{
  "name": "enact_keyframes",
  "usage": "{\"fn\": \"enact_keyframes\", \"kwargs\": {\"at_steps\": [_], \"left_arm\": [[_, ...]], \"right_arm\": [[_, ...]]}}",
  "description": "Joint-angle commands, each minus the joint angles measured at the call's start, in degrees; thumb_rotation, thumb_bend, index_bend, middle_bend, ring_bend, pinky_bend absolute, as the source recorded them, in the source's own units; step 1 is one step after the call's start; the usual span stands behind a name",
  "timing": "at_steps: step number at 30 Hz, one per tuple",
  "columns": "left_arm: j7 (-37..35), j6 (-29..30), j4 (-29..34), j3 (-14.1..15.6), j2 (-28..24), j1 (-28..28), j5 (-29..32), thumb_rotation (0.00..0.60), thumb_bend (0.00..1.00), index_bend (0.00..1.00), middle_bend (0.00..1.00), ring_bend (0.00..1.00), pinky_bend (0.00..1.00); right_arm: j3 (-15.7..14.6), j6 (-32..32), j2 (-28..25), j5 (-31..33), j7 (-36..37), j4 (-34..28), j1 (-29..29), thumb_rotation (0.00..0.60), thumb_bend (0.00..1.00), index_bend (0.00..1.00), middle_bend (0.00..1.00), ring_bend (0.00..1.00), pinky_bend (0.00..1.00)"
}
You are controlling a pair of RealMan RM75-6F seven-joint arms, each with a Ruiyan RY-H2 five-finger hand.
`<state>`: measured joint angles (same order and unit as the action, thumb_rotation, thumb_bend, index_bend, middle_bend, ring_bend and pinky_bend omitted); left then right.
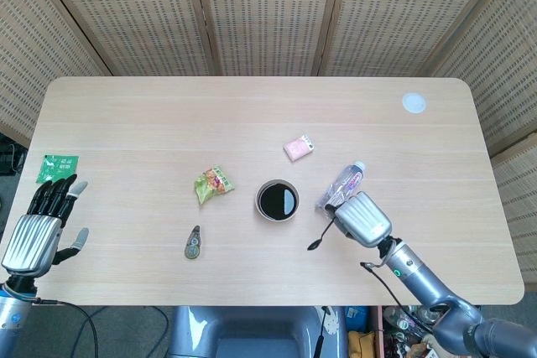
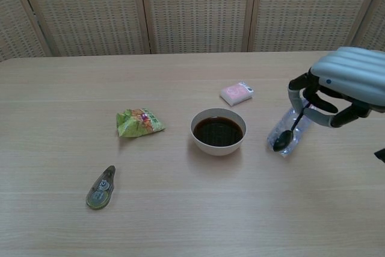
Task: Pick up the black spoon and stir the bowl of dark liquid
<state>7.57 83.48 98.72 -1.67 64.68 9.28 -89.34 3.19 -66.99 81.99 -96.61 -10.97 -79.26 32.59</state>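
Note:
My right hand (image 1: 362, 218) (image 2: 346, 85) holds the black spoon (image 1: 320, 234) (image 2: 287, 132) by its handle, lifted off the table with the bowl end hanging down toward the left. The white bowl of dark liquid (image 1: 277, 200) (image 2: 218, 131) stands mid-table, to the left of the spoon and apart from it. My left hand (image 1: 40, 225) rests open at the table's left edge, holding nothing; only the head view shows it.
A clear water bottle (image 1: 342, 187) (image 2: 292, 126) lies right of the bowl, just behind the spoon. A pink packet (image 1: 299, 147) lies behind the bowl, a green snack bag (image 1: 212, 184) to its left, a small tape dispenser (image 1: 192, 244) near the front, a green packet (image 1: 56, 167) far left, a white lid (image 1: 413, 103) far right.

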Motion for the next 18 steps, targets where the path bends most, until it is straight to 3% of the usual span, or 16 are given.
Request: {"fn": "enact_keyframes", "kwargs": {"at_steps": [1,10,18], "left_arm": [[-0.1,-0.1,-0.1,0.1,0.0,0.0,0.0,0.6,0.41,0.0,0.0,0.0,0.0],[-0.3,-0.3,-0.5,0.1,0.2,-0.1,0.3,0.6,0.41,0.0,0.0,0.0,0.0],[-0.4,-0.5,-0.9,0.1,0.4,-0.1,0.7,0.6,0.41,0.0,0.0,0.0,0.0]], "right_arm": [[1.9,-1.0,0.9,0.2,-2.2,0.3,1.3,0.6,0.66,0.66,0.88,0.92,0.99],[5.2,-3.6,6.7,-1.0,-7.5,7.3,4.4,0.6,0.67,0.67,0.88,0.92,0.99],[5.9,-3.5,11.2,-2.5,-12.7,14.7,7.8,0.6,0.67,0.68,0.89,0.92,0.99]]}}
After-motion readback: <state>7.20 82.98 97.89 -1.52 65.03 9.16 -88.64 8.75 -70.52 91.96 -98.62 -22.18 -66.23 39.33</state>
